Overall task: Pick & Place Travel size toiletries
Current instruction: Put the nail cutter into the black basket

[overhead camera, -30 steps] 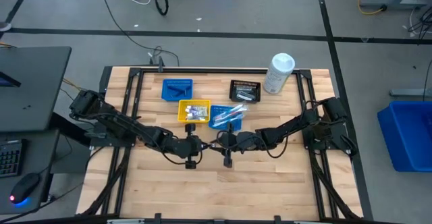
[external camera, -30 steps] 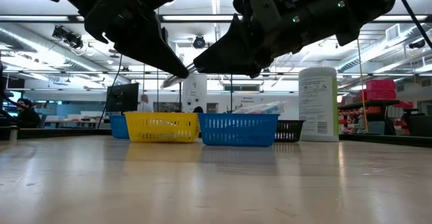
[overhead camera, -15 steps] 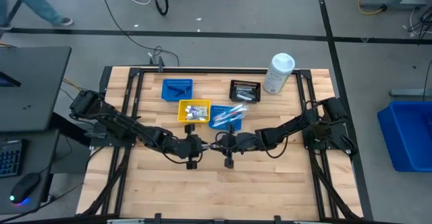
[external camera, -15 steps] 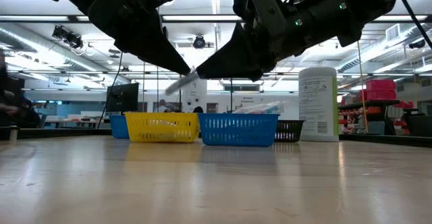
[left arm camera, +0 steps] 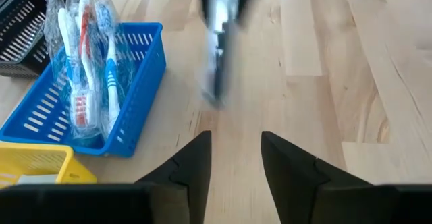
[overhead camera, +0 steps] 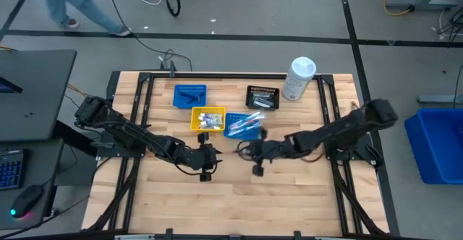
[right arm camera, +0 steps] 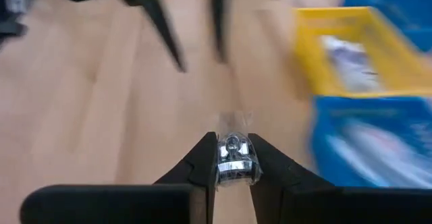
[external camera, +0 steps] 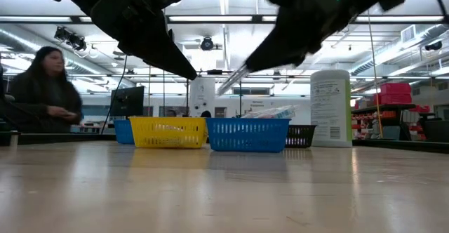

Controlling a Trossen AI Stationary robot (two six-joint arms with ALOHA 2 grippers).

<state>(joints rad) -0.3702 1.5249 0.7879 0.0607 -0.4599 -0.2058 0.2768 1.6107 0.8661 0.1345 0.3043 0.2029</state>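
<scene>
Both grippers hang above the table's middle, just in front of the bins. My right gripper (overhead camera: 244, 151) (right arm camera: 233, 158) is shut on a slim silvery-wrapped toiletry item (external camera: 231, 83), also seen blurred in the left wrist view (left arm camera: 216, 45). My left gripper (overhead camera: 215, 152) (left arm camera: 233, 150) is open and holds nothing, a short way to the left of that item. A blue bin (overhead camera: 242, 124) holds wrapped toothbrushes (left arm camera: 84, 62). A yellow bin (overhead camera: 207, 118) holds small tubes. Behind them a second blue bin (overhead camera: 190, 95) and a black bin (overhead camera: 262, 97) stand on the table. My right gripper pinches the silvery-wrapped item between its two fingers, on one end of it (right arm camera: 233, 163). The rest of the item (external camera: 226, 87) sticks out past the fingertips, slanting down toward the table's left. It is lifted clear of the table.
A tall white canister (overhead camera: 299, 79) stands at the far right of the table. The bins sit in a cluster at the far middle. Bare wood (overhead camera: 231, 196) lies on the near side. A person (external camera: 42, 85) stands beyond the table on the left.
My right gripper has drawn back toward the table's right edge, taking the silvery item away from my left gripper's tip, where the two had met. My left arm has kept still. A person has walked into view beyond the table.
</scene>
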